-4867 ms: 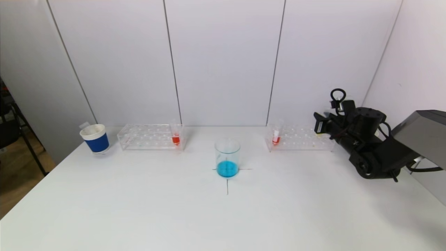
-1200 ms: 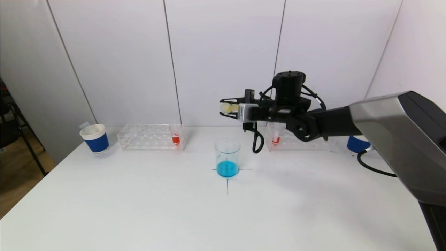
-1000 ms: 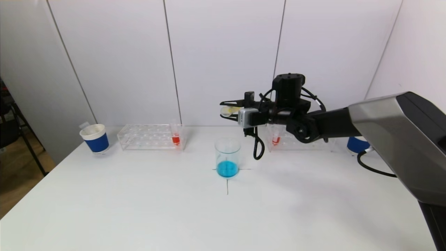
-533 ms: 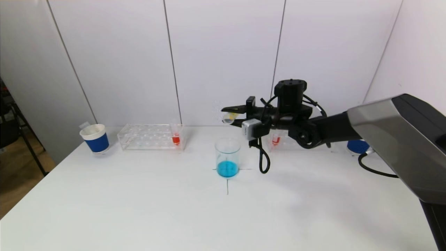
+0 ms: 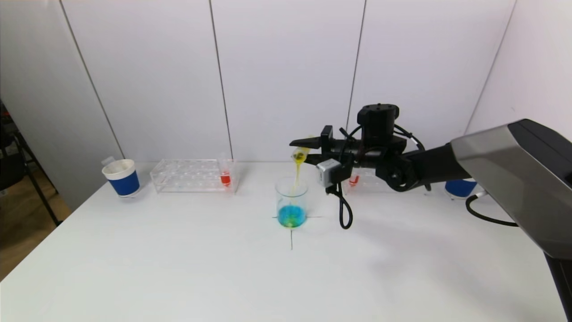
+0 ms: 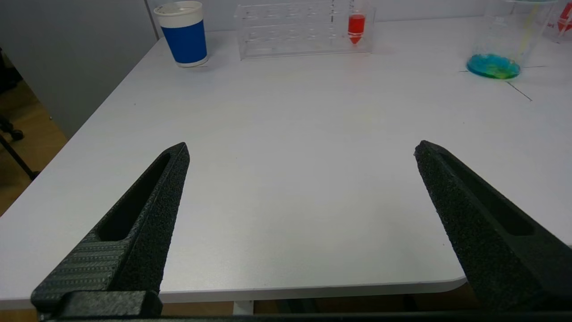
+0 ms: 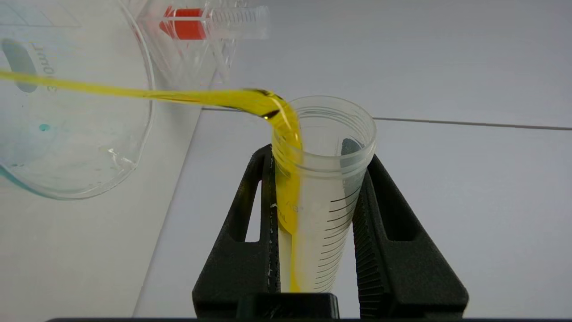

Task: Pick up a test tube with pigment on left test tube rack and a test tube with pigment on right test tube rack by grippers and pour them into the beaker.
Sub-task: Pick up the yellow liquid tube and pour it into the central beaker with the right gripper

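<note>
My right gripper is shut on a clear test tube, tipped mouth-down just above the beaker. A thin stream of yellow pigment runs from the tube's rim into the beaker, landing in blue liquid. In the right wrist view the fingers clamp the tube on both sides. The left test tube rack holds a red tube; the right test tube rack holds another red tube. My left gripper hangs open near the table's front edge, with nothing in it.
A blue paper cup stands at the far left beside the left rack. A second blue cup sits behind my right arm. A black cable loop hangs from the right wrist beside the beaker. A black cross marks the beaker's spot.
The right gripper has rolled the tube from level to mouth-down and dropped slightly. Yellow pigment now pours into the beaker, tinting the blue liquid.
</note>
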Robot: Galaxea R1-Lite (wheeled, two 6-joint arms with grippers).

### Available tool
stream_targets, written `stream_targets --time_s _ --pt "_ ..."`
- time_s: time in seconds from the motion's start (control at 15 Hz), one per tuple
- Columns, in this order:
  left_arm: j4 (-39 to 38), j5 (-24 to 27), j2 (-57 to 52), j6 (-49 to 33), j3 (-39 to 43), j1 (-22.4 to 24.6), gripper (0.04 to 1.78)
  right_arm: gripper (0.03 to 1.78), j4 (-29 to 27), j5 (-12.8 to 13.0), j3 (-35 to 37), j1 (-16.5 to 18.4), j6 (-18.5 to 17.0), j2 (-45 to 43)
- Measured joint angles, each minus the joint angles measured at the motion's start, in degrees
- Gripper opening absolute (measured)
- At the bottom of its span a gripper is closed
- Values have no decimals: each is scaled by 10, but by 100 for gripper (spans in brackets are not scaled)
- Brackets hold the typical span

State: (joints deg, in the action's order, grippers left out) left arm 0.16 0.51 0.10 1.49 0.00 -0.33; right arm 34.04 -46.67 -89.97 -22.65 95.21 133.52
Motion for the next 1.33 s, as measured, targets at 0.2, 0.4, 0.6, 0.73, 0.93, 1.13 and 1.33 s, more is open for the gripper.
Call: stream_targets --time_s 0.2,0.4,0.6,0.73,0.93,1.13,1.33 --pt "0 0 0 0 0 0 176 52 -1 3 8 1 13 -2" --pt "0 0 0 0 0 0 176 52 -2 6 7 2 15 -2" --pt "0 0 0 0 0 0 176 52 -20 8 4 3 45 -1" --pt "0 0 0 0 0 0 176 52 -29 8 0 2 61 -1" --pt "0 0 0 0 0 0 176 52 -30 9 0 0 79 -1" --pt "0 0 0 0 0 0 176 52 -31 13 -1 -3 95 -2" --pt "0 0 0 0 0 0 176 52 -48 19 -9 -4 122 -4"
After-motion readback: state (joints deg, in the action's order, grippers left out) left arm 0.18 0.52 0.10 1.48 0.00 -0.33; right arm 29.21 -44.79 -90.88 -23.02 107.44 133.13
